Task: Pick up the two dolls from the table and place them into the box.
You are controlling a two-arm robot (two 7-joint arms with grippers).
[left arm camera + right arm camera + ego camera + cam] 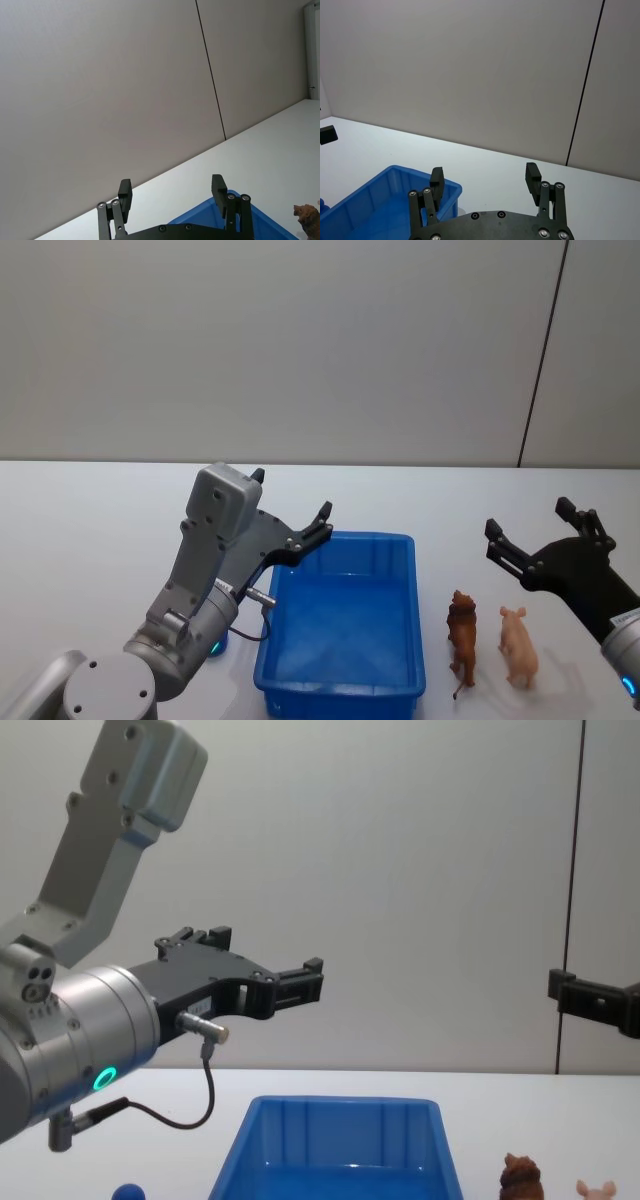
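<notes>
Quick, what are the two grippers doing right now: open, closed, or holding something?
Left gripper: open, holding nothing.
Right gripper: open, holding nothing.

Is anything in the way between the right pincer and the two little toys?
No, nothing visible. The open right pincer hangs above and behind the brown doll and the pink pig doll, with only open space between. The left pincer, open, is near the blue box's far left corner.

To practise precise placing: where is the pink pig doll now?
In the head view, the pink pig doll stands on the table at the robot's right, just right of the brown doll beside the blue box.
</notes>
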